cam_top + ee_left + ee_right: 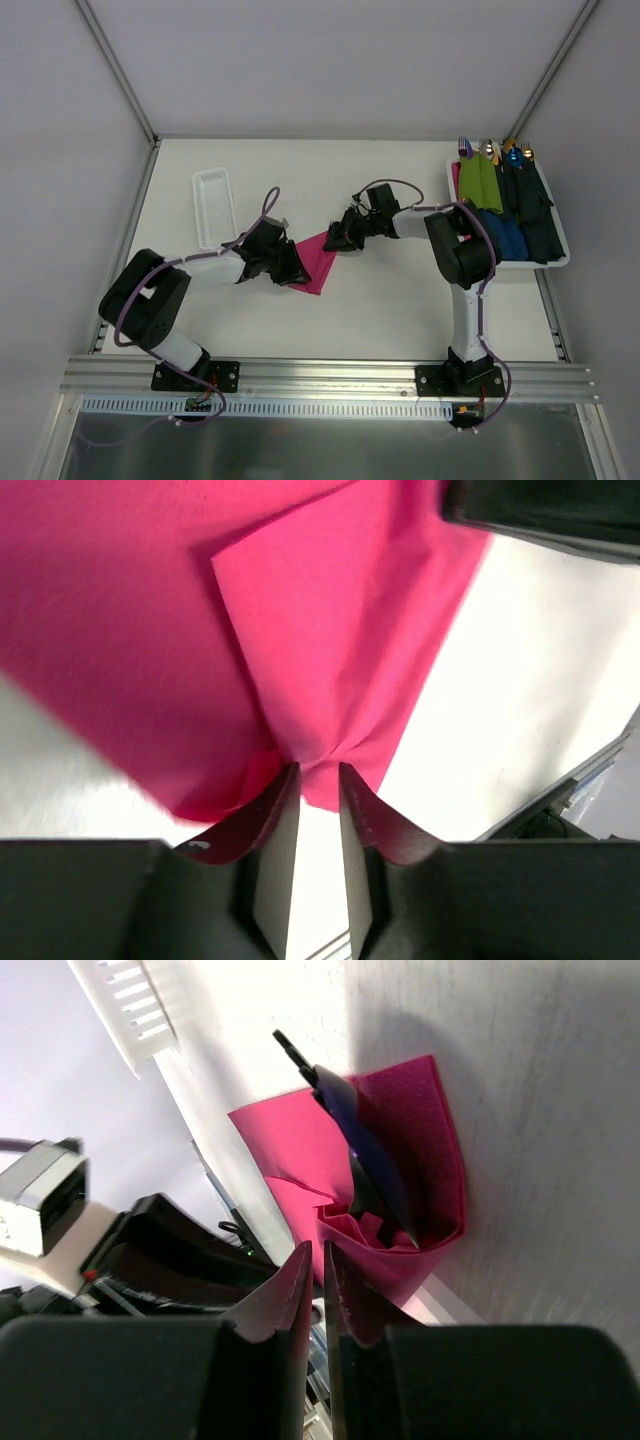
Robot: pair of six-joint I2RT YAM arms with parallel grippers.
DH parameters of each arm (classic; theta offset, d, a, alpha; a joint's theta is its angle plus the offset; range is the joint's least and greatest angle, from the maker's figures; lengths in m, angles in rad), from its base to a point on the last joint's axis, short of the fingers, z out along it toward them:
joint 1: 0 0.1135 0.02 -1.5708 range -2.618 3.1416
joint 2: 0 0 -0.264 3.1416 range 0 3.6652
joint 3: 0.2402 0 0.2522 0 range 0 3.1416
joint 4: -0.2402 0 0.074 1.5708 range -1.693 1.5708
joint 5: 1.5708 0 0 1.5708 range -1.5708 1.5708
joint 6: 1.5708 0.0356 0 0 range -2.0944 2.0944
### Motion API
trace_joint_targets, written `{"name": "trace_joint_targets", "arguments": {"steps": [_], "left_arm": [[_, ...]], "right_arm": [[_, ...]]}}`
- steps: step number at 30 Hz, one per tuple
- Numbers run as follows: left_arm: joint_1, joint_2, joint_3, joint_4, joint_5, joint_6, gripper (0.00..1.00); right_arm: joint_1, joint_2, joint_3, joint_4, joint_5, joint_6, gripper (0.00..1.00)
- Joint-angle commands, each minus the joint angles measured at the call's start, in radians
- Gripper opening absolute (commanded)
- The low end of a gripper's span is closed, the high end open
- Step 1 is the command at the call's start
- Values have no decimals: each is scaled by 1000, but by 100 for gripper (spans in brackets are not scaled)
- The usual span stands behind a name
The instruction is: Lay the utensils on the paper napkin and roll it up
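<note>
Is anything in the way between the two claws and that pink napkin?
Nothing visible does. The left gripper and the right gripper each sit with their tips right at the paper napkin, and the utensils already lie inside its fold.

I am looking over all three views and finding no writing. Nothing here is showing a label, brand, number or sign.

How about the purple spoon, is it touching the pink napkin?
Touching. The right wrist view shows the spoon lying inside the napkin's fold, pink paper pressed against it.
</note>
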Motion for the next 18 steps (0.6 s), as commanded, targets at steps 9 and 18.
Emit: {"name": "trace_joint_targets", "arguments": {"steps": [9,18], "left_arm": [[56,-330,-119,-74,-195,15,38],[205,-304,-139,-74,-221,37,40]], "right_arm": [[0,40,48,-164,97,-111,12],[2,44,61,-196,102,-131,12]]}}
